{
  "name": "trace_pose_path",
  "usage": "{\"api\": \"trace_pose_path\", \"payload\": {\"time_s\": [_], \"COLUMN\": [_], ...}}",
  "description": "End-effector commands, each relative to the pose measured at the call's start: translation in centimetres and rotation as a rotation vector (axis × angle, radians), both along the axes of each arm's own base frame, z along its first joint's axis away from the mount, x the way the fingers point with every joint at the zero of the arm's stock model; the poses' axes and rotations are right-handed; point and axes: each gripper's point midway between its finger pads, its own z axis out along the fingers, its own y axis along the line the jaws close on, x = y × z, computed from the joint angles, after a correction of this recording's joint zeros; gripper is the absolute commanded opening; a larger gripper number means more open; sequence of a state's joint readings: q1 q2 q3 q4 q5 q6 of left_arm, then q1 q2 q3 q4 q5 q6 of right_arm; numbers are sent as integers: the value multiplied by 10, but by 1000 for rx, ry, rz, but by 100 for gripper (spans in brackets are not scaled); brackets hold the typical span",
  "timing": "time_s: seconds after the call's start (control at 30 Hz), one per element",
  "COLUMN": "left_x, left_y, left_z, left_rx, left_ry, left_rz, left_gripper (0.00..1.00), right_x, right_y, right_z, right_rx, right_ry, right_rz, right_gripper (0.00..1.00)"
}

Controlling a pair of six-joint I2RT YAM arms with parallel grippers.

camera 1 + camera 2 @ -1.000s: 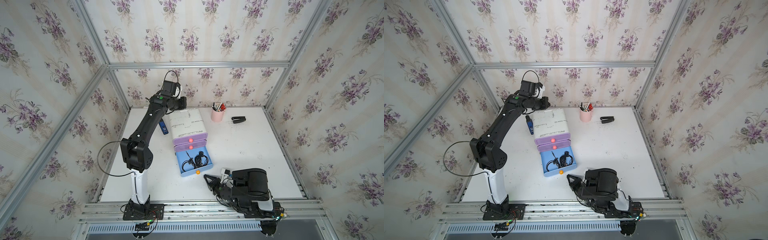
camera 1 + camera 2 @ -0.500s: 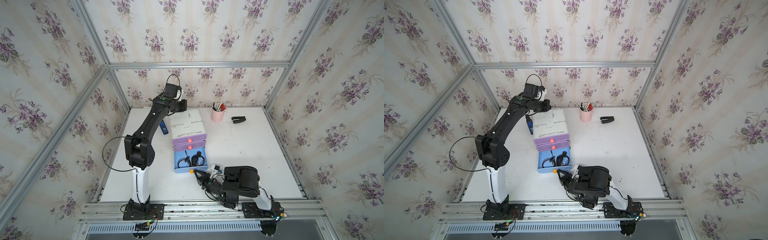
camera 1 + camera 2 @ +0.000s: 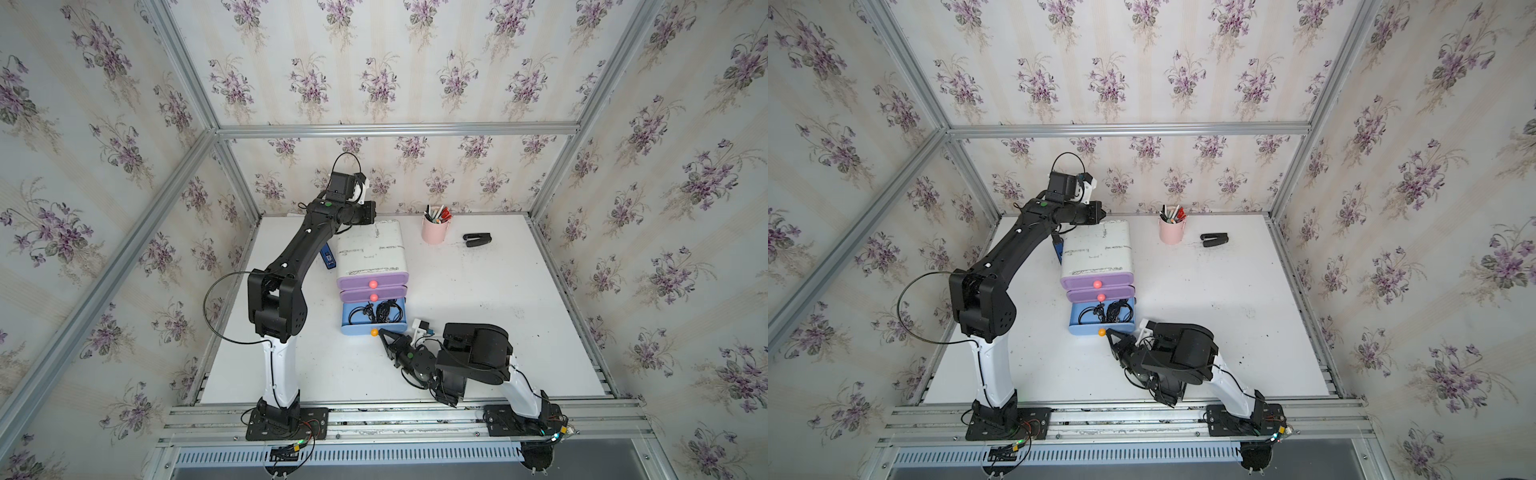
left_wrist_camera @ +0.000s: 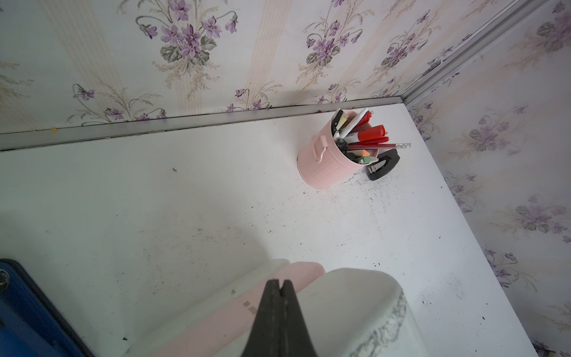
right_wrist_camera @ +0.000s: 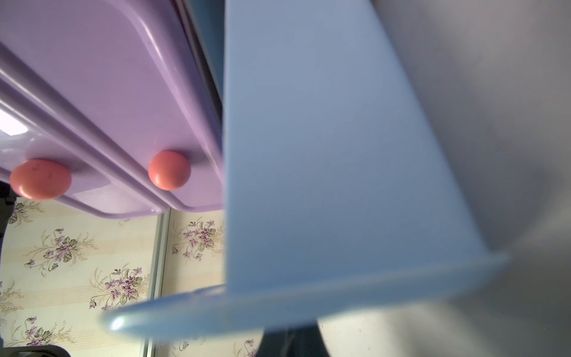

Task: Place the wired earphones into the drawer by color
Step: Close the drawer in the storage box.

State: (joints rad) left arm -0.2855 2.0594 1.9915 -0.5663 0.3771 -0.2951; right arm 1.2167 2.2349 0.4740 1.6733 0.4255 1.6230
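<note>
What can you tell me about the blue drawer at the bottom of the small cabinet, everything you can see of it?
The blue drawer is light blue and looks like smooth plastic. It is the lowest of three, under two shut purple drawers. It is pulled partly out, level, with its top open. A small orange knob sits at the middle of its front. Black wired earphones lie coiled inside. The shut right gripper points at its front beside the knob; whether it touches is unclear.
</note>
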Motion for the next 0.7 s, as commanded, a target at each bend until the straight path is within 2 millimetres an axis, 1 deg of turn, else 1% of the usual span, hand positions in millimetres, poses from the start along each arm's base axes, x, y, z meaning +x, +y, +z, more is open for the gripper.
{"api": "trace_pose_path", "payload": {"time_s": [0.0,0.33,0.47,0.67], "left_x": [-37,-44,-46,-48], "left_y": [4,-2,-3,-6], "left_z": [-47,-52,-52,-49], "left_rx": [49,10,6,-12], "left_ry": [222,243,244,243], "left_rz": [-35,-53,-64,-80], "left_gripper": [0,0,0,0], "right_x": [6,41,50,57], "right_y": [-2,4,4,5], "right_z": [10,23,22,20], "right_rx": [95,123,131,135], "right_ry": [-16,-77,-81,-82], "right_rz": [12,-15,-24,-26], "right_gripper": [0,0,0,0]}}
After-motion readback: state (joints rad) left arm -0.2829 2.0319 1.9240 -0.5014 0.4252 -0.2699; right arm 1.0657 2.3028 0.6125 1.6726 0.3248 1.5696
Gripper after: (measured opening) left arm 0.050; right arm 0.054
